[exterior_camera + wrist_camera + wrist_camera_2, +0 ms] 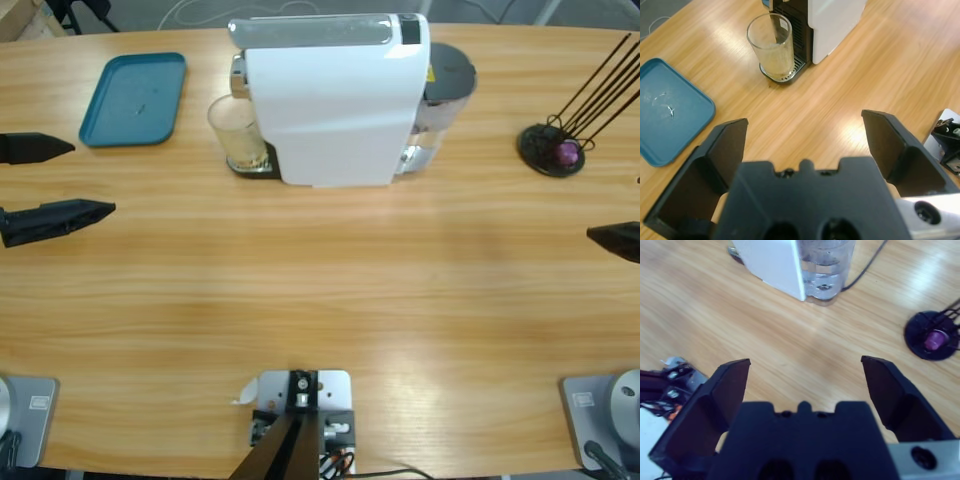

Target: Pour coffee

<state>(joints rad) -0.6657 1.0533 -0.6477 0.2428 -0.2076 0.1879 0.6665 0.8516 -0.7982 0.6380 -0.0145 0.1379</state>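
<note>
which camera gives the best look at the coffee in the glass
The left wrist view: it looks across at the clear glass from the side, so the pale coffee shows through its wall. The high view looks almost straight down, showing the coffee only partly. The right wrist view does not show it.

Clear tumbler (pixel 238 133) under white coffee machine (pixel 335 98), teal tray (pixel 134 98)

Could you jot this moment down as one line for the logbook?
left pincer: open, empty | right pincer: open, empty | glass: under coffee machine, little coffee

Tumbler (pixel 238 133) between tray (pixel 134 98) and machine (pixel 330 100).
</note>
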